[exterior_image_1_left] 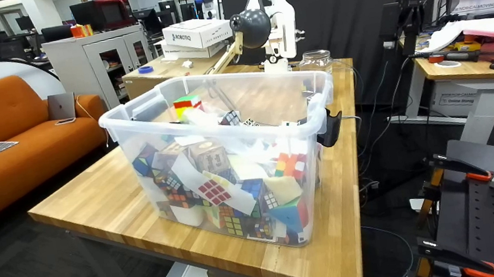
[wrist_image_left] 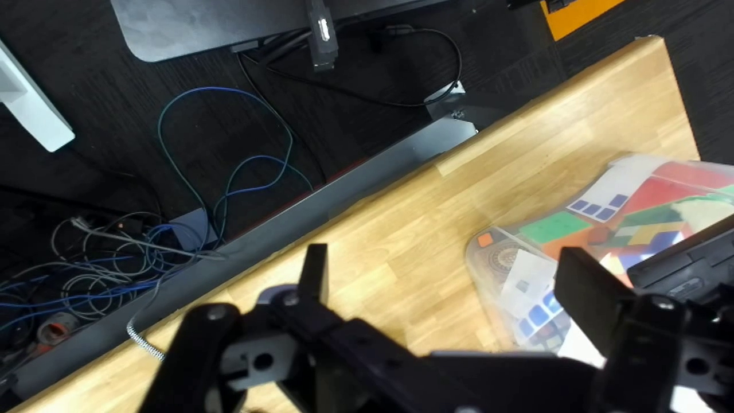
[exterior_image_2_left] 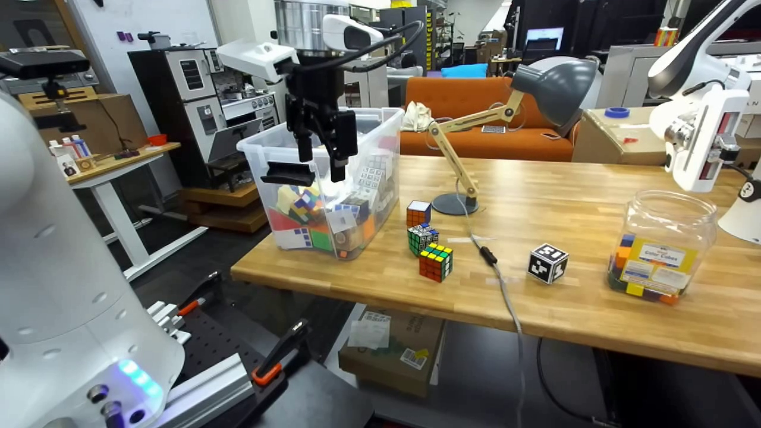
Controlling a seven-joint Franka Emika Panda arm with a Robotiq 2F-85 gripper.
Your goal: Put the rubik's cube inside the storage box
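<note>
On the table (exterior_image_2_left: 535, 196) in an exterior view, the storage box (exterior_image_2_left: 385, 135) stood leftmost, a heap of cubes (exterior_image_2_left: 306, 203) showing through its walls. My gripper (exterior_image_2_left: 321, 163) hung in front of it there, jaws spread wide, nothing between them. Just right of the box, close together, sat a white-topped cube (exterior_image_2_left: 418, 215), a patterned cube (exterior_image_2_left: 423, 239) and a yellow-and-green-topped cube (exterior_image_2_left: 436, 263); I couldn't tell which one the task meant. Farther right were a desk lamp (exterior_image_2_left: 508, 112), a black-and-white cube (exterior_image_2_left: 548, 263) and a jar (exterior_image_2_left: 663, 246). If one of those three loose ones was the target, I judged nothing done: grasp, lift and release inside the box all remained.
</note>
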